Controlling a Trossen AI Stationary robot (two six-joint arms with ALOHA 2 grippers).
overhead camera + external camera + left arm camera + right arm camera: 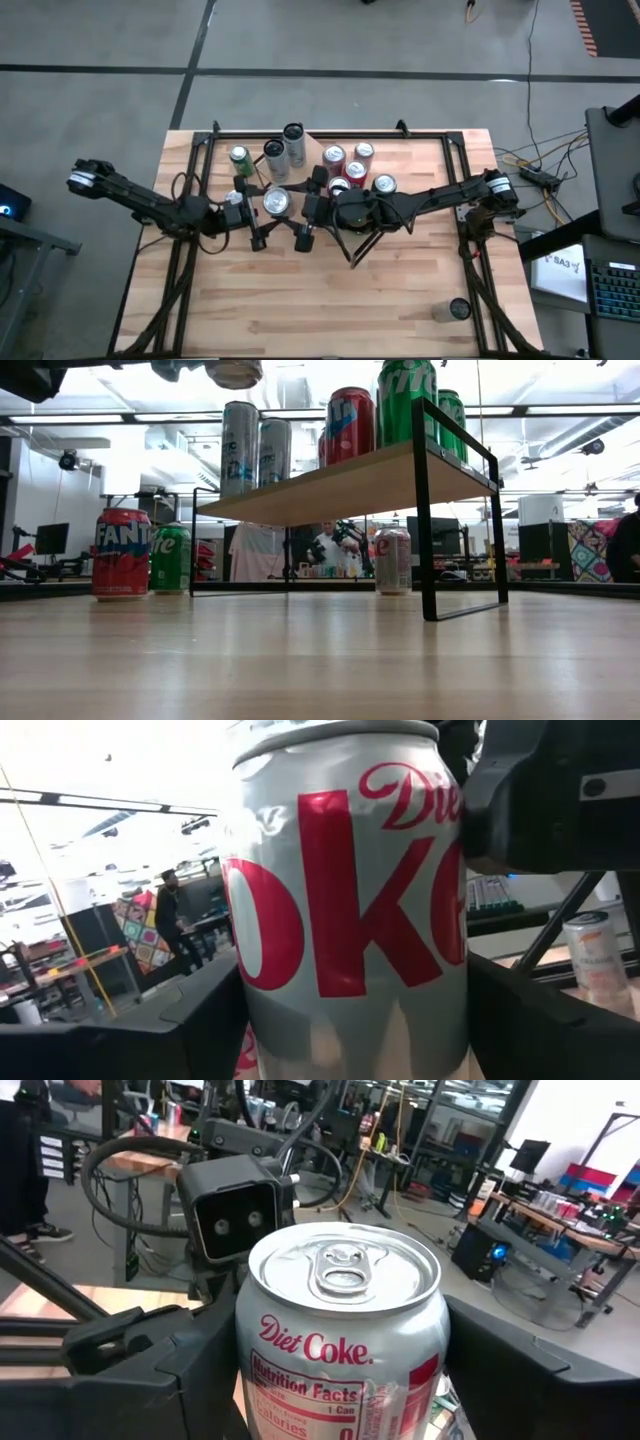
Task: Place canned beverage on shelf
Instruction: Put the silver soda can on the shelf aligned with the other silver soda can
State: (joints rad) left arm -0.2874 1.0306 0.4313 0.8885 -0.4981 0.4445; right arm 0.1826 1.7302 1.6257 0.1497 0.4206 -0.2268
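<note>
Two grippers, left gripper (262, 222) and right gripper (303, 222), are around one Diet Coke can (276, 203) mid-air. Several cans already on shelf (350, 485); this one left to place.

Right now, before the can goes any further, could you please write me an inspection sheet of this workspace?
Surface: plank table, nothing spilled.
Job's things: Diet Coke can in the air near the shelf; shelf already carries several cans.
Clutter: Fanta can and green can on the table; lone can near a corner, right arm's side.
Grippers: left gripper shut on the Diet Coke can; right gripper opening at its other side.
Cables: cables on the floor.
Surroundings: person far off.
</note>
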